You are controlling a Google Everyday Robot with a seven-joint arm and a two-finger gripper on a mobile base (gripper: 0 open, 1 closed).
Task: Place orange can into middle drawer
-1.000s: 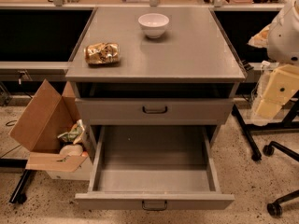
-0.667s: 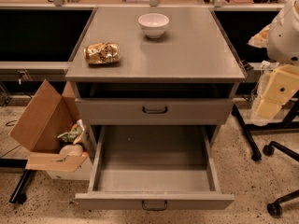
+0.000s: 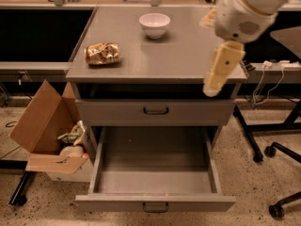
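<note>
The orange can point(image 3: 102, 53) lies on its side at the left of the grey cabinet top point(image 3: 188, 55), crumpled and shiny gold. The middle drawer point(image 3: 155, 154) is pulled open below, its deep tray empty, with its front panel and dark loop handle at the bottom. My gripper point(image 3: 212, 84) hangs from the white arm point(image 3: 242, 13) over the cabinet's right front corner, cream-coloured and pointing down-left. It is well to the right of the can and above the drawer, and holds nothing that I can see.
A white bowl point(image 3: 154, 25) stands at the back middle of the top. A shut grey drawer front point(image 3: 155, 110) with the same handle sits above the open drawer. An open cardboard box point(image 3: 47, 131) with rubbish stands at the left. Chair legs and castors point(image 3: 275, 149) are at the right.
My arm and gripper have swung left from beside the cabinet to over its right front corner. The can, the bowl and the drawer have not moved.
</note>
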